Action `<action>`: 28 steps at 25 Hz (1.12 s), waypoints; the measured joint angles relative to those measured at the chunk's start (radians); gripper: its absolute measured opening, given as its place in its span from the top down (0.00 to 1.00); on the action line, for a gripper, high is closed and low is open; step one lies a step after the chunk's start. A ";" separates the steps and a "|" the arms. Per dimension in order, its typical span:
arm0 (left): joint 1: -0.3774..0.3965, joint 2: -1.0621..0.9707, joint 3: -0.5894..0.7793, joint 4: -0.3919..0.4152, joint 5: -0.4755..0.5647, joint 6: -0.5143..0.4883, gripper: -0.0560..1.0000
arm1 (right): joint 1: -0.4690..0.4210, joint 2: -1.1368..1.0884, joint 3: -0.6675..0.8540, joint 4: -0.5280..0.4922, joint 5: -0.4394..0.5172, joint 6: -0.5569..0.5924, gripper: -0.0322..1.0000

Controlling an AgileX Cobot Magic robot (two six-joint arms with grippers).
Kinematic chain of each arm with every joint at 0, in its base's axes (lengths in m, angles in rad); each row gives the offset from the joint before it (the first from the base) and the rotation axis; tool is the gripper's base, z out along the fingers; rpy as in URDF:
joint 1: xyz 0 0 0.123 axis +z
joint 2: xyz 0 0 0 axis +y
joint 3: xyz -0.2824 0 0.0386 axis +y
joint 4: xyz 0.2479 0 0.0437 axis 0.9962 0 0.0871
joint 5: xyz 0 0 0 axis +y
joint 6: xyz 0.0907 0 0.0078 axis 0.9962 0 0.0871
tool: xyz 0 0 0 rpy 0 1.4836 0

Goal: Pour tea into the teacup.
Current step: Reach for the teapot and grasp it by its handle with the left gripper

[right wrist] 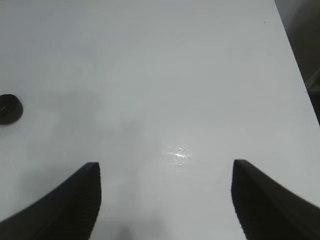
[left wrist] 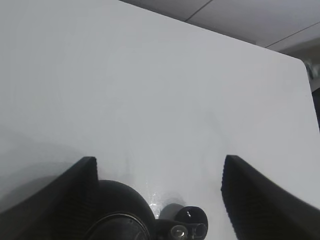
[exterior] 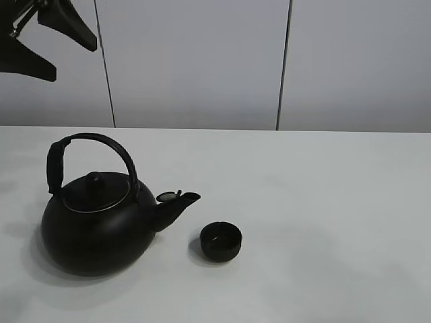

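The small matte-black teacup [exterior: 221, 241] stands on the white table [exterior: 323, 188], just right of the spout of a big round black kettle [exterior: 97, 225] with an arched handle. My left gripper [exterior: 73, 59] hangs high above the table's back left, open and empty. In the left wrist view the left gripper [left wrist: 159, 160] is spread wide above the kettle [left wrist: 120, 212]. My right gripper [right wrist: 166, 165] is out of the exterior view. It is open and empty over bare table, and the teacup [right wrist: 9, 108] shows at the edge of its view.
Grey wall panels [exterior: 195, 60] stand behind the table. The table's far edge [left wrist: 240, 42] and a side edge [right wrist: 295, 65] show in the wrist views. Bare tabletop lies to the right of the teacup.
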 joint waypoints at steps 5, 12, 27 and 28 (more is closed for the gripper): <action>-0.006 -0.018 0.000 0.040 -0.030 0.026 0.47 | 0.000 0.000 0.000 0.000 0.000 0.000 0.48; -0.015 -0.220 0.000 0.335 -0.175 -0.027 0.47 | 0.000 0.000 0.000 0.000 0.000 0.000 0.48; -0.211 -0.570 0.611 0.918 -0.859 -0.470 0.47 | 0.000 0.000 0.000 0.000 -0.002 0.000 0.48; -0.213 -0.570 0.669 0.939 -0.933 -0.491 0.47 | 0.000 0.000 0.000 0.000 -0.002 0.000 0.48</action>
